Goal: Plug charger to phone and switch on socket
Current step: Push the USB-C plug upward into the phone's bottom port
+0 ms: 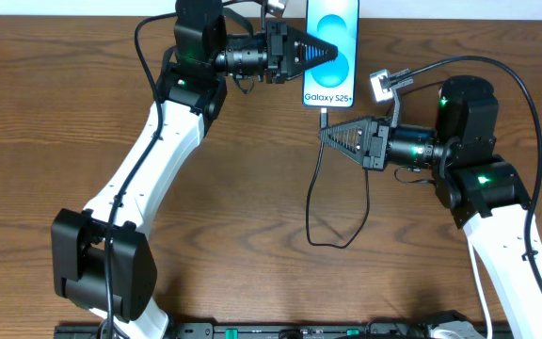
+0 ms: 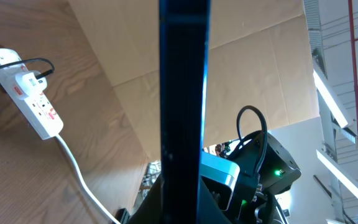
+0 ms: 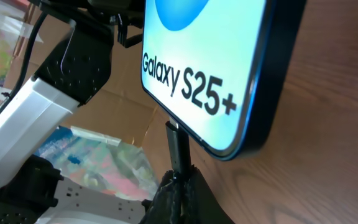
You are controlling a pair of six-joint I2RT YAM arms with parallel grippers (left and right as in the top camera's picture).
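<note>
The phone (image 1: 342, 26), blue screen with a white "Galaxy S25+" band, is at the table's far middle. My left gripper (image 1: 333, 55) is shut on its front and back. In the left wrist view the phone (image 2: 183, 93) shows edge-on between the jaws (image 2: 183, 200). My right gripper (image 1: 326, 134) is shut on the charger connector (image 1: 323, 117) just below the phone. In the right wrist view the connector (image 3: 179, 146) meets the bottom edge of the phone (image 3: 210, 62), above my fingers (image 3: 182, 186). The black cable (image 1: 313, 202) loops toward the front. The socket (image 2: 33, 99) shows only in the left wrist view.
The socket's thick white cord (image 2: 79, 174) runs off toward the table edge, and a black cable (image 2: 37, 65) is plugged into the strip. The right arm (image 2: 272, 168) shows behind the phone. The wooden table (image 1: 45, 113) spreads to the left.
</note>
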